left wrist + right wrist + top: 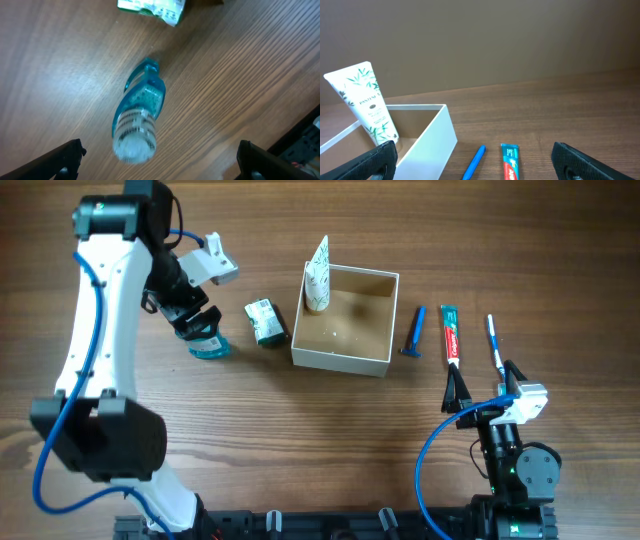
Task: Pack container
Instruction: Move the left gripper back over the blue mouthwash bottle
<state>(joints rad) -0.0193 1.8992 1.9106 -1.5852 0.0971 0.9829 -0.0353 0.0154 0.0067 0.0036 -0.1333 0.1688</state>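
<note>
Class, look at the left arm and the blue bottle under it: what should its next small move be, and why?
Probably lower the left gripper straight down and close on the blue bottle. Its jaws hang open above the bottle, which lies on the table outside the container; only the white tube is inside so far.

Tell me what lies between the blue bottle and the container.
Between the blue bottle and the container lies a small green-and-white packet, seen in the overhead view.

There is one each: container (340, 361), white tube (318, 275), toothpaste (452, 335), blue bottle (211, 346), green packet (266, 321), blue stick (414, 332), toothbrush (495, 346).
</note>
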